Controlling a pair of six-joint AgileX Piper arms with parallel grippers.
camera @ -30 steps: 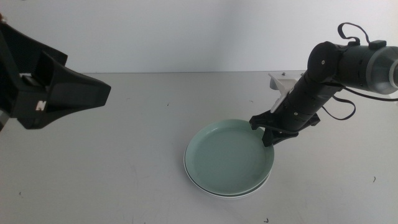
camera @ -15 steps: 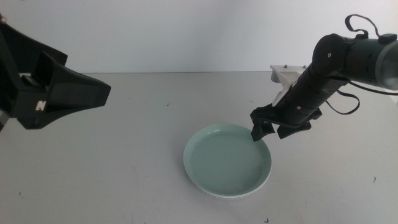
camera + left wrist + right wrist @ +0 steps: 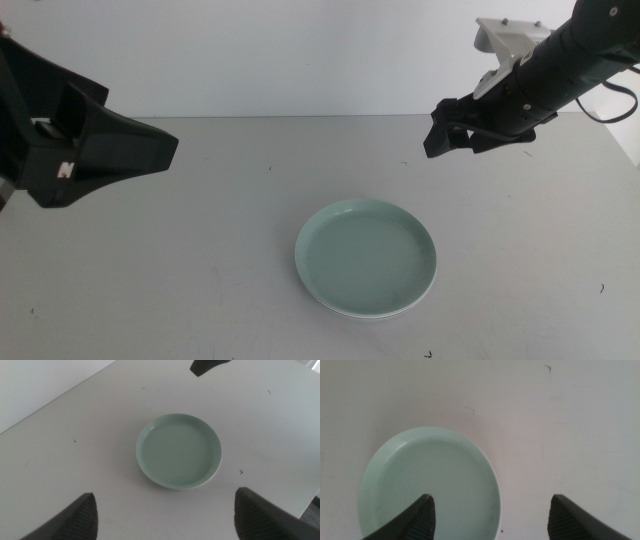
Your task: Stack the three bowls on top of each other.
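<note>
1. Mint green bowl: uppermost of a nested stack, near the middle of the grey worktop; upright, level, untouched by either claw.
2. Beneath it, a thin pale rim visible along the near edge in the middle view; a lower bowl judged present, but colour and number of bowls underneath not resolvable.
3. Right claw: raised above and beyond the stack, toward the far right of the worktop, well apart from the green bowl; jaws spread and empty, as shown in the right wrist view, with the bowl lying below and off to the left, partly behind the left finger.
4. Left claw: waiting at the left side, high above the worktop; jaws wide apart, nothing between them; stack seen from above in full.
5. No other bowl loose on the worktop in any view.
6. Step in hand, as a judgement: release of the top bowl complete, right arm clear of the stack; task apparently at or near its end.
7. Next move, as a judgement: nothing left to fetch in view; only a retreat to rest, kept high and away from the rim so as not to nudge the stack.
</note>
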